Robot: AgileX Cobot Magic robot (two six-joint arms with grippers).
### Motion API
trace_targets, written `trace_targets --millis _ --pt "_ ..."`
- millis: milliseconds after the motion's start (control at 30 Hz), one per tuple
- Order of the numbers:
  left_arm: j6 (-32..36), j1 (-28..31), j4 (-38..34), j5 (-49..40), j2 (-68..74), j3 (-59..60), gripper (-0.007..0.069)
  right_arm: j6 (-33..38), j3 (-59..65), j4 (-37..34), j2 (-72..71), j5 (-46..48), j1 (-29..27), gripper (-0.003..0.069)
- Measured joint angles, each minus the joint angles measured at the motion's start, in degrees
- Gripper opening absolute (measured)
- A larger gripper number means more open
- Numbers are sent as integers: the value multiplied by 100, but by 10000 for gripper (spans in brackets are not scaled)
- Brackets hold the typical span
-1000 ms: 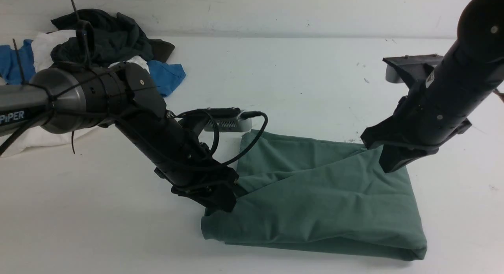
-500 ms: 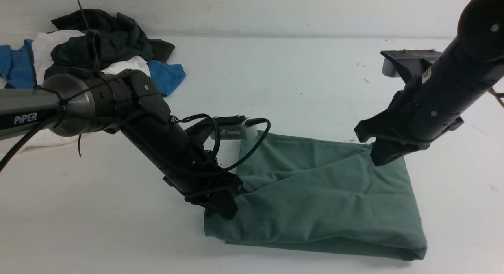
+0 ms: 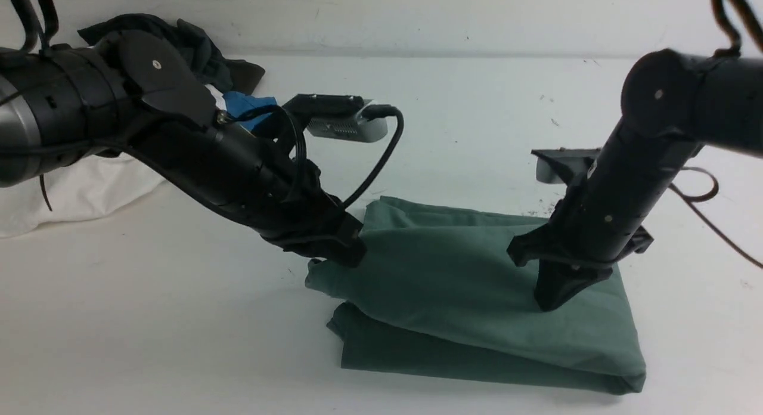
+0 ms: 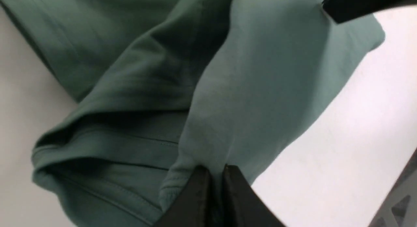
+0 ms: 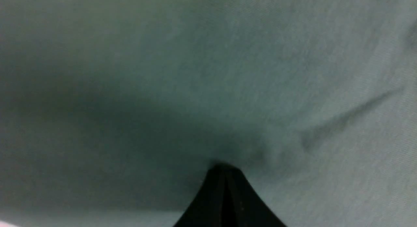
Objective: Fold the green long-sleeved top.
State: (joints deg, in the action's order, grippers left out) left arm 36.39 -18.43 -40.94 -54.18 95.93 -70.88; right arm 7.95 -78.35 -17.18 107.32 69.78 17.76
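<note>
Top [image 3: 471, 284] folded, long axis left-right; left gripper [image 3: 343, 257] pinching left edge.

The big white table [image 3: 149, 319] holds the folded green long-sleeved top [image 3: 465, 296] near the front. At the back left corner sits a pile of clothes [image 3: 197, 51], dark, blue and white.

A heap of dark, blue and white clothes [image 3: 208, 75] lies on the white table [image 3: 149, 319].
</note>
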Motion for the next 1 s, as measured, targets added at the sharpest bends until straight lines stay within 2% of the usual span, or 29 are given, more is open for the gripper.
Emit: trace_targets --millis 167,300,467,500,633,767,833,1000 --pt "-399 0 333 515 268 0 29 24 0 0 172 -48 0 -14" --pt "-549 0 368 1034 617 0 76 53 0 22 172 -48 0 -14" --pt "-754 0 385 1313 996 0 197 76 0 170 172 -43 0 -14" --pt "-770 0 396 1313 996 0 202 76 0 178 172 -43 0 -14" --pt "-1450 0 970 1201 1056 0 273 76 0 249 172 -43 0 -14" --pt "-2346 100 1622 891 1043 0 283 76 0 300 172 -38 0 -14" --pt "-2573 152 1829 761 1004 0 283 76 0 313 172 -38 0 -14" --pt "-2678 218 2033 662 690 -63 283 43 0 306 59 -38 0 -14"
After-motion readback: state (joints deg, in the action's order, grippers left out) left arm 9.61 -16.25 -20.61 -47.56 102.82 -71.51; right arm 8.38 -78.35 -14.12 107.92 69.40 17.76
